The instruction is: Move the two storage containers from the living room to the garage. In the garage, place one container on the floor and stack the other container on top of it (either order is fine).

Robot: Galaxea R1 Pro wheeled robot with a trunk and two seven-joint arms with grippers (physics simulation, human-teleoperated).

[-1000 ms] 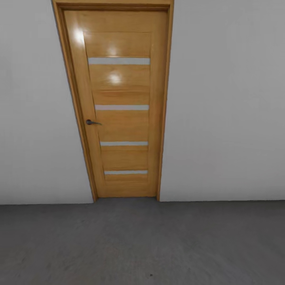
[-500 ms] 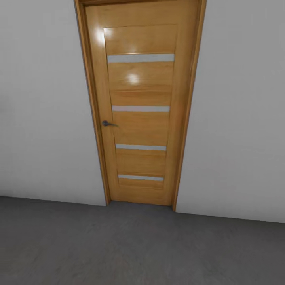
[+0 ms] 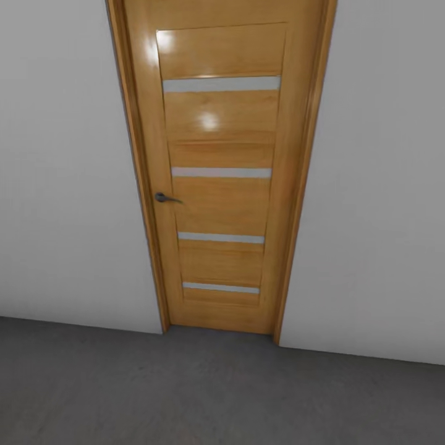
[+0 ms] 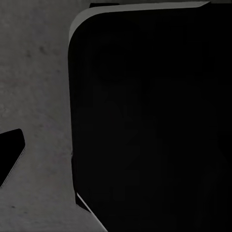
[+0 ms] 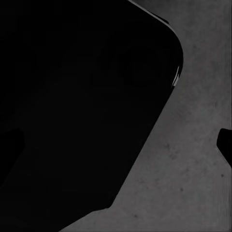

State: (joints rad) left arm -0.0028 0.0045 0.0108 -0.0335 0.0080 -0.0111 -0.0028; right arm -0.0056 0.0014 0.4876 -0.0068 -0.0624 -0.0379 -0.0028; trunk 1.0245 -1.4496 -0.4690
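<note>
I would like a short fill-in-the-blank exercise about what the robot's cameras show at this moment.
1. The wooden door is ____.
2. The door handle sits at the door's ____ edge in the head view.
3. The door has ____ pale horizontal strips.
4. The floor is dark ____ concrete.

Missing words: shut; left; four; grey

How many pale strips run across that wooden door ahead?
4, stacked down the door: one near the top, one just above the handle's height, one lower, one near the bottom.
</note>
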